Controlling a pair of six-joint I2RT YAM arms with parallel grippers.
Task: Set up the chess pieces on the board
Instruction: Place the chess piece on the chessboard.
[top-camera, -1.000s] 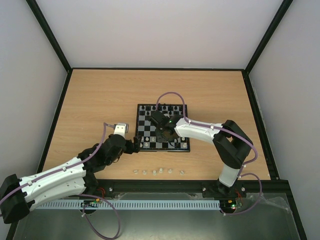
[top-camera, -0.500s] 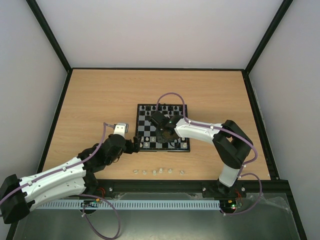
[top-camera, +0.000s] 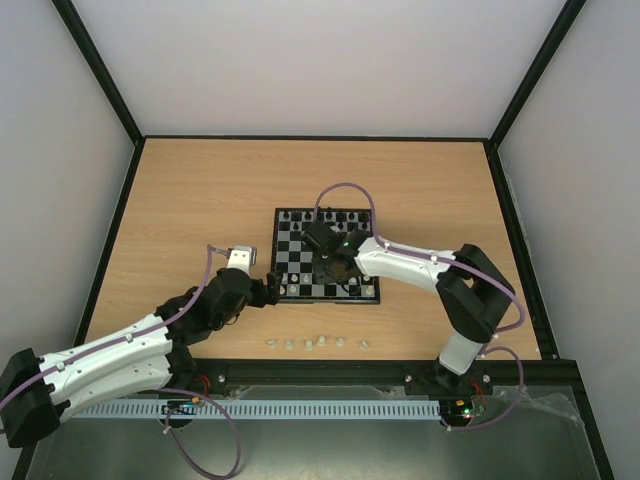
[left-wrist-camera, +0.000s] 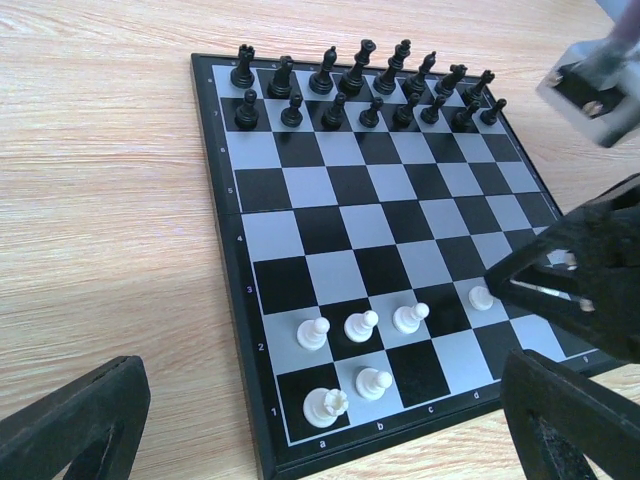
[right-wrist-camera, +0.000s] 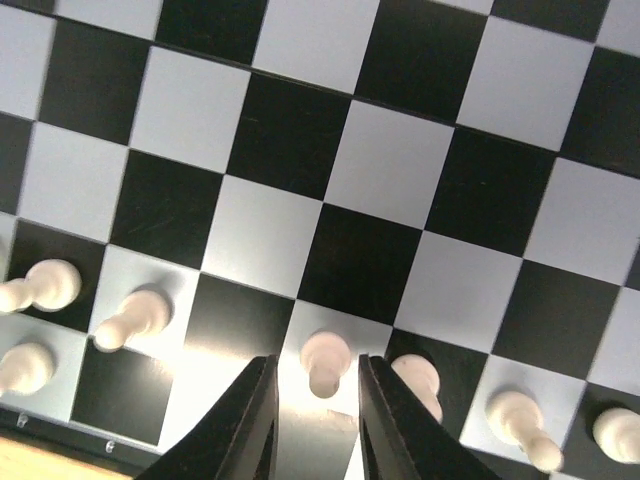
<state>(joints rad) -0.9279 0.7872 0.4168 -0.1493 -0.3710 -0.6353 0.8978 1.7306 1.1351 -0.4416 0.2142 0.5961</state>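
The board (top-camera: 290, 245) lies mid-table, with black pieces (left-wrist-camera: 360, 85) filling its two far rows. White chess pieces stand along the near rows: a rook (left-wrist-camera: 325, 405), a pawn beside it (left-wrist-camera: 373, 381) and a row of pawns (left-wrist-camera: 360, 325). My right gripper (right-wrist-camera: 318, 375) hangs over the near rows, open, its fingers (right-wrist-camera: 250, 420) standing on either side of an upright white pawn (right-wrist-camera: 325, 358) with a small gap on each side. More pawns (right-wrist-camera: 135, 318) (right-wrist-camera: 415, 378) stand next to it. My left gripper (left-wrist-camera: 320, 430) is wide open and empty at the board's near left corner.
Several loose white pieces (top-camera: 318, 343) lie in a row on the wooden table between the board and the arm bases. The right arm's black gripper body (left-wrist-camera: 580, 280) blocks the board's near right part in the left wrist view. Black rails (top-camera: 130, 200) border the table.
The right gripper's jaws have parted from the white pawn, which now stands free on its square. The right arm's elbow shifted slightly rightward. The left arm has not moved.
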